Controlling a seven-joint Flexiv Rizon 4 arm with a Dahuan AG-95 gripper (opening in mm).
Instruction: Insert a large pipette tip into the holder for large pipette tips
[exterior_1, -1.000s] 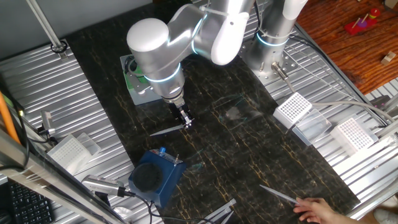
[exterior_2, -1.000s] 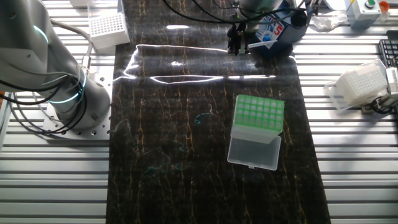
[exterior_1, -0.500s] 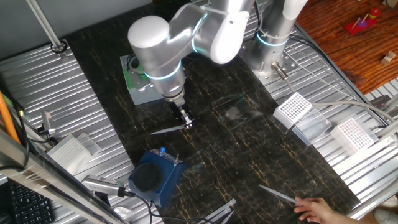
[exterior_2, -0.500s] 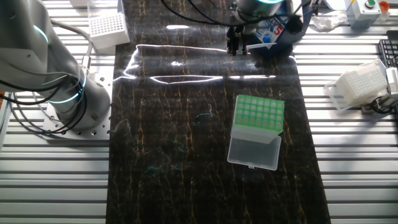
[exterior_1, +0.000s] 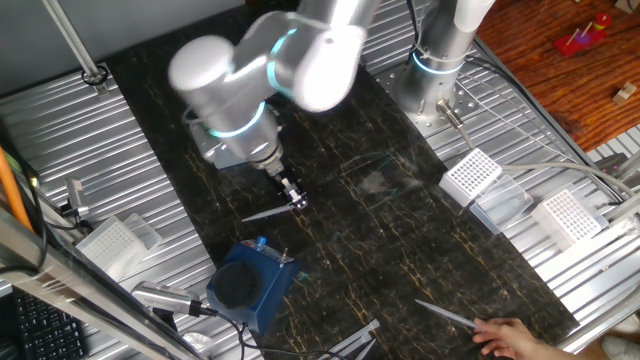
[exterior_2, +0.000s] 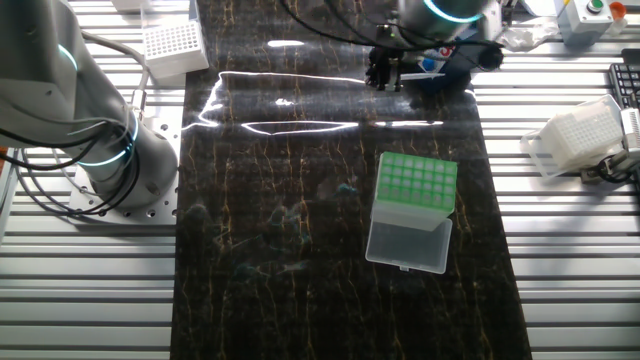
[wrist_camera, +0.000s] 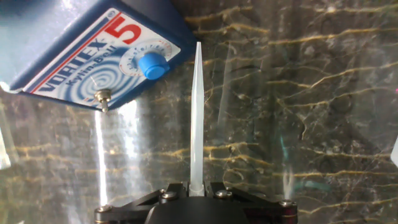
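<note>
Black metal, hand (wrist_camera: 196, 190): closed on the wide end of the tip; fingers meet around its base in the hand view.
Tip (wrist_camera: 196, 112): translucent whitish cone, held by the hand, pointing straight out along the fingers; in one fixed view it lies nearly level above the table (exterior_1: 400, 240), point toward the left.
Table: dark marble-patterned mat with gold veins, strong glare beside the tip.
Blue block (wrist_camera: 93, 50): just beyond the tip's point and to its left; label shows a red "5", a spiral, a small blue knob.
Holder (exterior_2: 413, 208): green grid top, clear lid hinged open beside it, on the mat well apart from the hand.
White racks (exterior_1: 471, 176): off the mat on the ribbed metal.
Person's hand (exterior_1: 508, 336): at the table's edge, holding a thin pointed tool.
</note>
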